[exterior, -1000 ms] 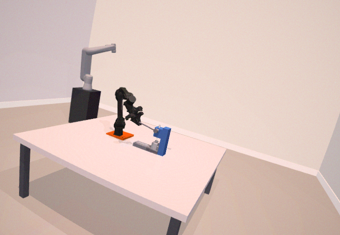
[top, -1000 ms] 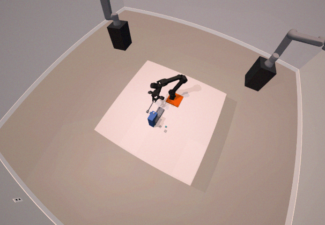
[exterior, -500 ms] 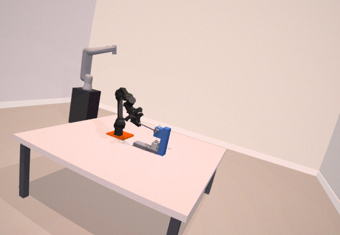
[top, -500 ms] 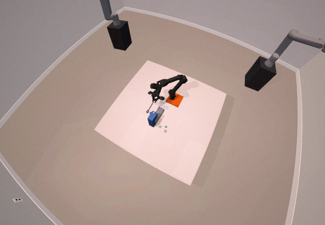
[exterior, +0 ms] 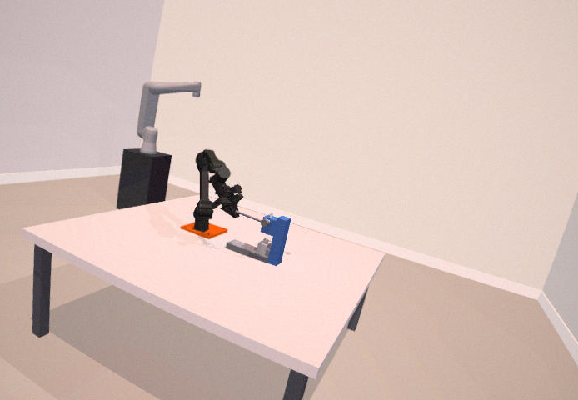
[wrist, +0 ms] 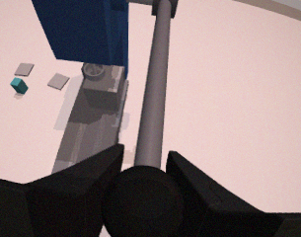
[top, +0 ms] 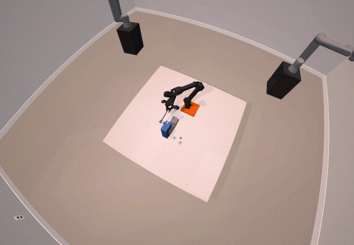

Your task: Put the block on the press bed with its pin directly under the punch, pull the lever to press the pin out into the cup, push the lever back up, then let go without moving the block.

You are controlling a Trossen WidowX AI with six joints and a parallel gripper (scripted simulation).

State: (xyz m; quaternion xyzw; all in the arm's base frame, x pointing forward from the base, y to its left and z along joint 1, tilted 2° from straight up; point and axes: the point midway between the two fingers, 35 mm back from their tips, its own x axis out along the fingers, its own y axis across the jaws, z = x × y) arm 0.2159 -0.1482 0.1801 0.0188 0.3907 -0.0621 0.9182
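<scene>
Hand (top: 169,109) (exterior: 236,214) (wrist: 145,154) is pinching the lever (top: 164,115) (exterior: 251,216) (wrist: 154,89) at its free end, w/ the round knob (wrist: 142,202) sitting betw. the fingers. The lever's hand end is higher than its pivot in the ext. view, so prob. a good bit of down-stroke is left.

Block (exterior: 263,247) (wrist: 103,91) is upright on the bed (top: 174,124) (exterior: 240,246) (wrist: 81,143), close to the blue press (top: 166,129) (exterior: 279,240) (wrist: 81,30). Looks roughly under the punch, but exact pin alignment can't be confirmed; pin & cup not clearly made out. A teal bit (top: 180,138) (wrist: 19,86) lies apart on the counter (top: 143,115) (exterior: 181,282) (wrist: 229,123).

Handling, est.: block looks hard & rigid, prob. metal, smallish, so not fragile but apt to skid on a smooth bed if nudged. If it needs re-seating, take it low by its flat opp. sides, clear of the round feature on top. For now leave it be. Lever looks stiff & slim, prob. slick; knob end = best leverage, and the knob should help stop slip. Follow the arc approx., no sideways pull, else the press may shift or the pin bind. Then lever back up, open fully, back off w/o brushing the block.
</scene>
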